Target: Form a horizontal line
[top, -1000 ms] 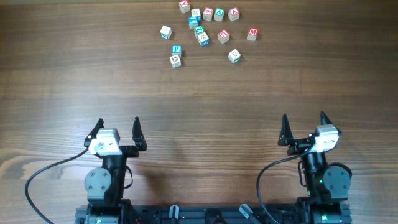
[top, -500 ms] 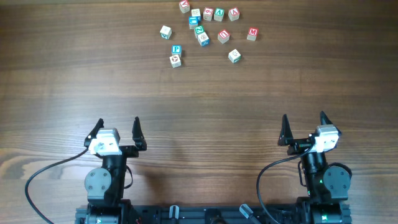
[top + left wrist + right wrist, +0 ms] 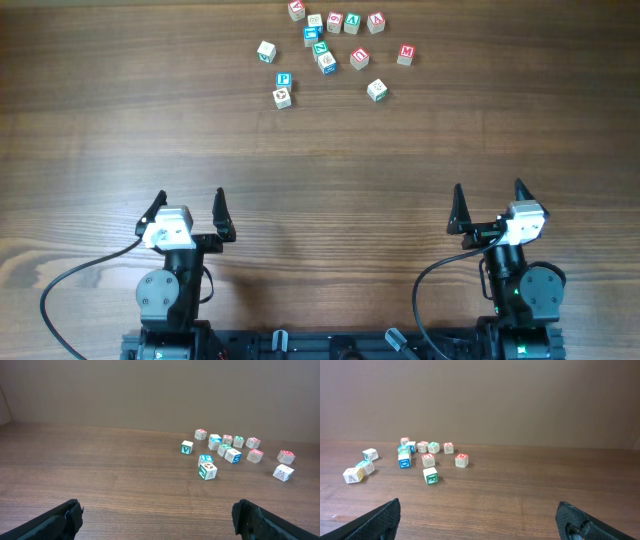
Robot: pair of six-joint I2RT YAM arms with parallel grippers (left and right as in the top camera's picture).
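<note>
The cubes lie in a loose cluster at the far middle of the table. The green "N" cube (image 3: 376,90) sits nearest on the right, the red "M" cube (image 3: 405,54) behind it to the right, and the red arch-letter cube (image 3: 359,58) to its left. They also show in the right wrist view: green "N" (image 3: 431,477), "M" (image 3: 461,460), arch (image 3: 428,460). In the left wrist view they are at the right: (image 3: 282,473), (image 3: 285,456), (image 3: 255,455). My left gripper (image 3: 190,205) and right gripper (image 3: 488,200) are open and empty, far from the cubes at the near edge.
Other lettered cubes crowd the cluster: a blue "P" cube (image 3: 283,80) with a red-lettered one (image 3: 282,97) in front of it, two blue cubes (image 3: 311,35) (image 3: 327,63), and a back row including a green "A" cube (image 3: 352,22). Bare wood lies between grippers and cubes.
</note>
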